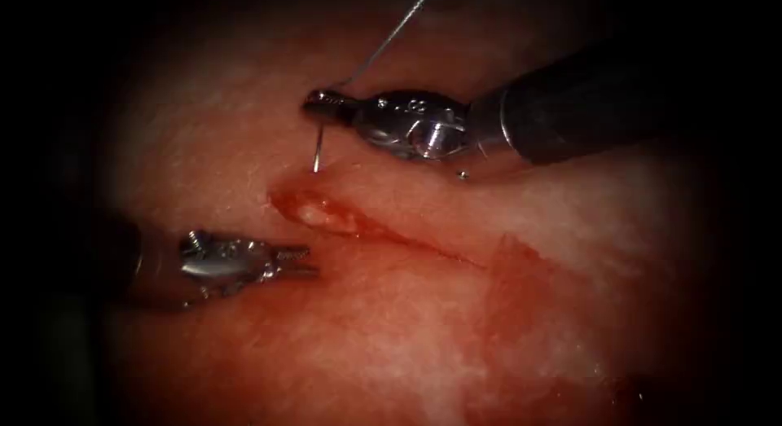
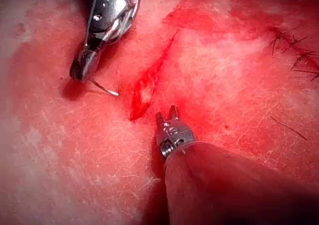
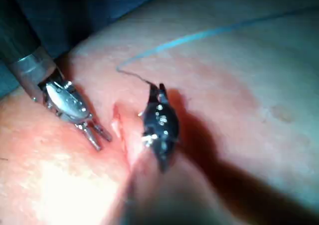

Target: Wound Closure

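The tissue [image 1: 244, 125] carries a slanting cut [image 1: 366, 226], seen also in the left wrist view as cut [image 2: 147, 85]. My right tool [image 1: 322, 103] is shut on the needle [image 1: 318, 149] near its thread end. The needle points down, its tip just off the surface beyond the cut's left end, not buried in the tissue. Thread [image 1: 391, 35] rises from those jaws out of the picture. The left wrist view shows the right tool [image 2: 79, 71] and needle [image 2: 105, 88] too. My left tool [image 1: 303, 261] stands open on the near side of the cut's left end, holding nothing.
Red fluid [image 1: 529, 296] stains the tissue along the right half of the cut and below it. The right tool's shaft [image 1: 586, 108] crosses above the cut. In the right wrist view, blue thread [image 3: 199, 35] arcs over the tissue beyond the right tool.
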{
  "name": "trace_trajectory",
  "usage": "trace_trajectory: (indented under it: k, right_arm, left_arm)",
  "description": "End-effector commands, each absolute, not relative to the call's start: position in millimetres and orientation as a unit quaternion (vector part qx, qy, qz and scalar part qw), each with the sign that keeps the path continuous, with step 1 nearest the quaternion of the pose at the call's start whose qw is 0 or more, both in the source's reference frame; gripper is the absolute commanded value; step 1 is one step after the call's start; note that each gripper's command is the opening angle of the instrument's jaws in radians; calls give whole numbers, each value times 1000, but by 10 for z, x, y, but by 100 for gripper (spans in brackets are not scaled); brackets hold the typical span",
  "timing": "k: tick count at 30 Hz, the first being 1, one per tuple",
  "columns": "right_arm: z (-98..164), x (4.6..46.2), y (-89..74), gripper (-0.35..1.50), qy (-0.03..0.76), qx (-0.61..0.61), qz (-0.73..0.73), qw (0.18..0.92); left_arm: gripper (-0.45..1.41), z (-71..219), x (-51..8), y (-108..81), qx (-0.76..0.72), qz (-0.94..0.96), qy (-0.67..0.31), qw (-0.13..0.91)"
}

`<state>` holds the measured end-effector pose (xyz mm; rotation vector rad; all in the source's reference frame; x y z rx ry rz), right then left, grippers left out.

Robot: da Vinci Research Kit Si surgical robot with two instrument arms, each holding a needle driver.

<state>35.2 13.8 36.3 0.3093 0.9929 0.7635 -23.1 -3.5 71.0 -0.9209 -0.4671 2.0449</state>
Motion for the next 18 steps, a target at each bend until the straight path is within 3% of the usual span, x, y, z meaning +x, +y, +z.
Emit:
trace_trajectory:
  k: [1, 18]
  right_arm:
    - [366, 359, 127, -35, 462, 155, 366, 793]
    - [366, 354, 127, -35, 426, 215, 448, 756]
  left_arm:
    - [2, 714, -237, -49, -365, 813, -189, 413]
    - [2, 714, -237, -49, -366, 812, -190, 412]
